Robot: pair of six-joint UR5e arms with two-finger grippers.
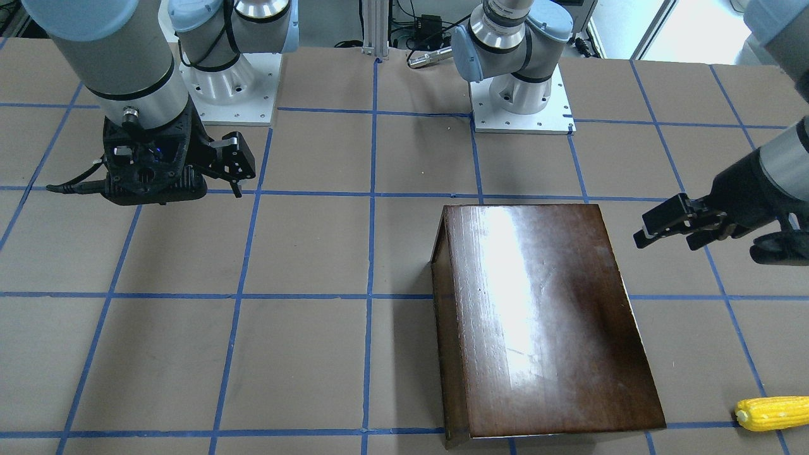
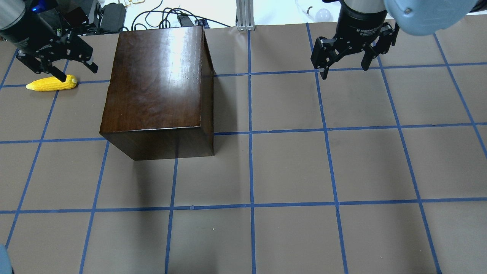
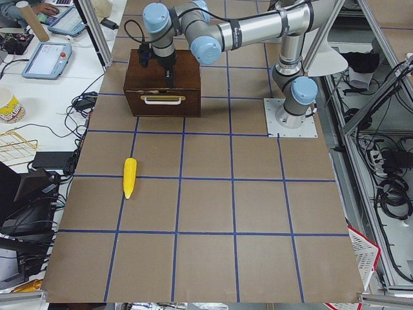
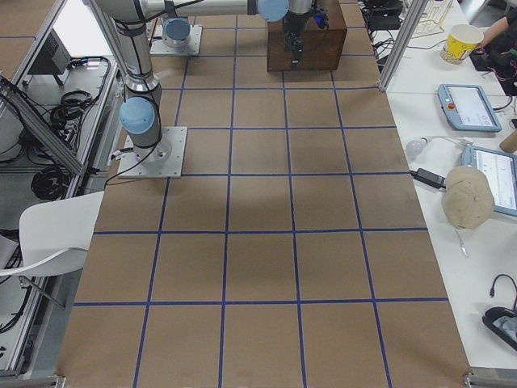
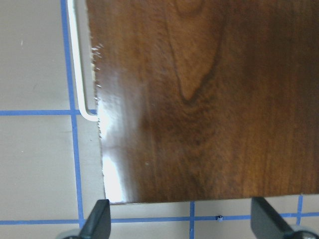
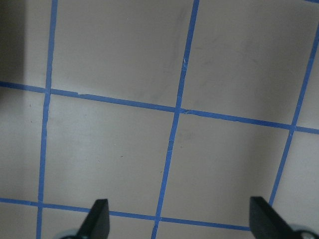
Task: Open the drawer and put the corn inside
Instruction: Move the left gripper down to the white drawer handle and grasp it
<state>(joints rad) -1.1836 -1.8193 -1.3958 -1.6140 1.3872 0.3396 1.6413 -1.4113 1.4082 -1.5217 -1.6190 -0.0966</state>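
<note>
- Yellow ridged toy corn cob lies at 9 o'clock of the glossy dark-brown wooden cabinet.
- Spread left claw hangs above the cabinet's white handle; spread right claw is at 3 o'clock.

The worktop is covered in brown paper and crossed by blue tape. A tablet, a paper cup and a beige cap are laid on the side table. A white chair is seen.

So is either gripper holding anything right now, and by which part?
Nothing is held. The left gripper is open above the cabinet, the right gripper open over the table; the corn lies loose on it.
</note>
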